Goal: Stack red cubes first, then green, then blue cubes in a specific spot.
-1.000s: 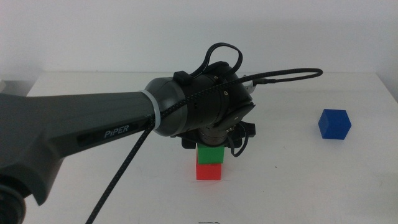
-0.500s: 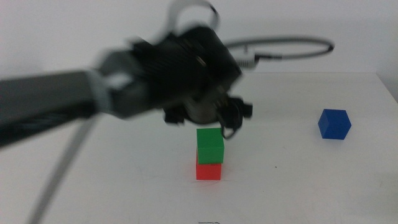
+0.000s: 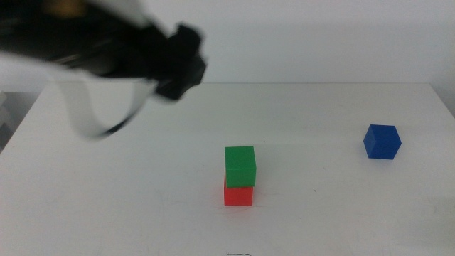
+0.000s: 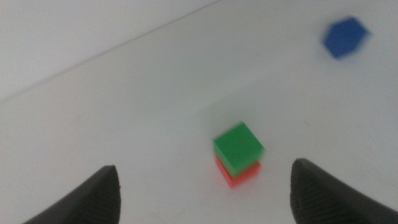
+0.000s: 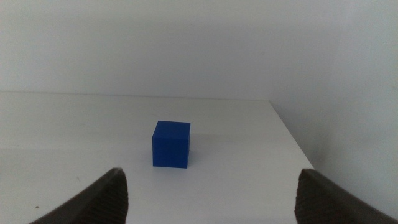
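Green cube on red at mid-table, blue cube apart on the right.

The white table point(image 3: 128, 192) carries everything. The left gripper point(image 4: 205, 186), blurred, hangs high over the table's left side, jaws wide and empty. The right gripper point(image 5: 211, 186) faces the blue cube point(image 5: 171, 144), jaws wide apart, holding nothing. The green cube point(image 3: 240, 166) sits on the red cube point(image 3: 238, 195), slightly offset.

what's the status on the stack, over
Left gripper open, empty, lifted clear. Right gripper open, facing blue cube. Green cube sits on red cube. Nothing in the way.
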`<state>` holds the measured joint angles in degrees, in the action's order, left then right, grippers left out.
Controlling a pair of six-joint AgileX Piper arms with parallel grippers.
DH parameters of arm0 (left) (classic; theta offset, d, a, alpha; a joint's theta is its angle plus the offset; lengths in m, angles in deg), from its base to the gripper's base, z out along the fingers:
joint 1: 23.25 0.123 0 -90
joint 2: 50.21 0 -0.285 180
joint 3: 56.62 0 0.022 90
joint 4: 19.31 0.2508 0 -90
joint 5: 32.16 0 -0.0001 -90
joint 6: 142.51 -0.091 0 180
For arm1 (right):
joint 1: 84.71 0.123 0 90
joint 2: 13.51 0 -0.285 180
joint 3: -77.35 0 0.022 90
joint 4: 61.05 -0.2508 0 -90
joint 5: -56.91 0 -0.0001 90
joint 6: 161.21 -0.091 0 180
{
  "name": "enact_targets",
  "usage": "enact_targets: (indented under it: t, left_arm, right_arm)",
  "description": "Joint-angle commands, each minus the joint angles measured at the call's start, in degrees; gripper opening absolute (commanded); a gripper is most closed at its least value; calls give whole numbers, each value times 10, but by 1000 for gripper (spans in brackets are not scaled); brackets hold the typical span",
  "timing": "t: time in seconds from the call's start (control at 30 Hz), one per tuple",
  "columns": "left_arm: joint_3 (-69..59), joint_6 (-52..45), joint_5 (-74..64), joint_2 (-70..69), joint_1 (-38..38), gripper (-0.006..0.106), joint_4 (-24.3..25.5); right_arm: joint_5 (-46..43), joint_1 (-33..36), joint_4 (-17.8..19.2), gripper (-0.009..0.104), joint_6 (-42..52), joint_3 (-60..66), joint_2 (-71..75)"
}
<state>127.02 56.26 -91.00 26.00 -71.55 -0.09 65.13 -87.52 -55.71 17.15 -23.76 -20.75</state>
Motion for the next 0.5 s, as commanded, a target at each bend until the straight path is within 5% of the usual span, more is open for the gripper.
enact_targets:
  t: [0.0, 0.1, 0.47]
  left_arm:
    - [-27, -83, 60, -82, -1, 94, -49]
    - [-78, -142, 86, -160, -1, 94, -100]
    - [-131, -128, 91, -235, -1, 94, -108]
  right_arm:
    - [-45, -3, 5, 91, 5, -10, 13]
    - [-45, -3, 5, 91, 5, -10, 13]
    - [-45, -3, 5, 91, 5, -10, 13]
